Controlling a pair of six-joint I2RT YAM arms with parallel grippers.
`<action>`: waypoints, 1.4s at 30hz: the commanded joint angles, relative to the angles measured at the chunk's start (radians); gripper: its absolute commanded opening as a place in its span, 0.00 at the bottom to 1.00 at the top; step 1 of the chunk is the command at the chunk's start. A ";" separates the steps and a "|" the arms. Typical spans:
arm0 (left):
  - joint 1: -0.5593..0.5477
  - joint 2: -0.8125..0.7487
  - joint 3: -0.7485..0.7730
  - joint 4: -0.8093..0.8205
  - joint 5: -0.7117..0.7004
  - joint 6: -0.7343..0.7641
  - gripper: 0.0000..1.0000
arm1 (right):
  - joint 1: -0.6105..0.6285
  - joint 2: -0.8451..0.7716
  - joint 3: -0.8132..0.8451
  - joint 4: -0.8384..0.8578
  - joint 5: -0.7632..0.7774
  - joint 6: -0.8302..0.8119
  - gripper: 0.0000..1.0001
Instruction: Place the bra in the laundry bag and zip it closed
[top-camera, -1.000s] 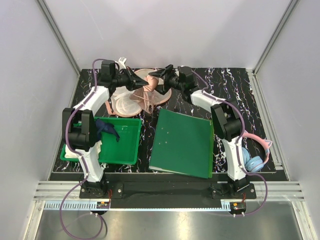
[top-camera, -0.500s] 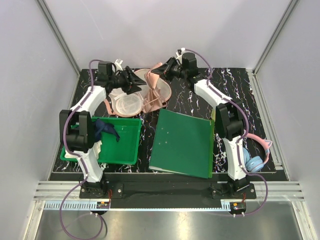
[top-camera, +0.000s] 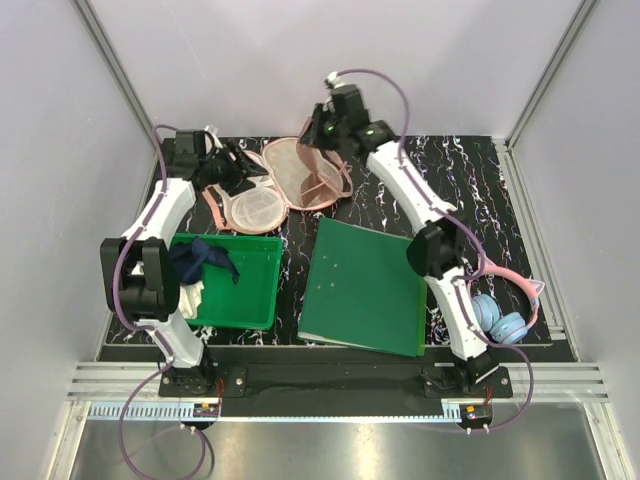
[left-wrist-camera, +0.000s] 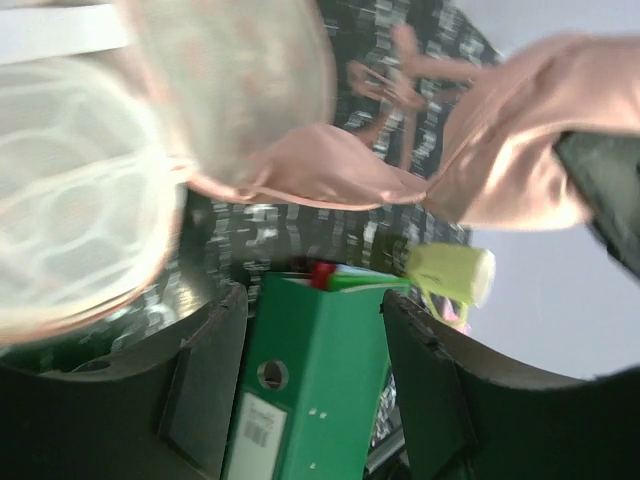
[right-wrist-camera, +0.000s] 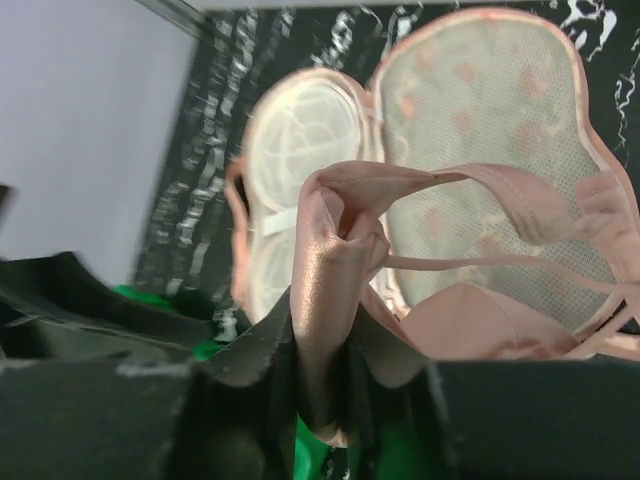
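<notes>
The laundry bag (top-camera: 262, 205) lies unzipped at the back of the mat with its two mesh halves spread apart. Both halves show in the right wrist view (right-wrist-camera: 480, 120). The bra (top-camera: 325, 180) hangs from my right gripper (top-camera: 318, 135) over the bag's right half, its lower cup resting in that half. That gripper (right-wrist-camera: 335, 330) is shut on a shiny pink fold of the bra (right-wrist-camera: 335, 260). My left gripper (top-camera: 238, 165) stands open above the bag's left half, holding nothing. Its view shows the bag (left-wrist-camera: 230, 90) and the bra (left-wrist-camera: 500, 170) beyond the left gripper (left-wrist-camera: 315, 300).
A green bin (top-camera: 255, 300) at front left holds a dark blue cloth (top-camera: 205, 258) and a white cloth (top-camera: 192, 298). A green binder (top-camera: 365, 285) lies in front of the bag. Pink and blue headphones (top-camera: 505, 318) sit at the right edge.
My right gripper closed on the bra and raised it toward the back, over the bag. My left gripper opened, let go and drew back to the left. The bag now lies spread open.
</notes>
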 joint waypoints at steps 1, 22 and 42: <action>0.062 -0.055 -0.025 -0.079 -0.137 0.008 0.60 | 0.148 0.156 0.152 -0.168 0.259 -0.182 0.30; -0.034 0.153 0.231 -0.173 -0.030 0.266 0.91 | 0.023 -0.122 -0.178 -0.213 -0.102 -0.021 1.00; -0.338 0.400 0.449 -0.392 -0.591 0.392 0.81 | -0.094 -0.041 -0.307 -0.289 -0.018 -0.016 0.94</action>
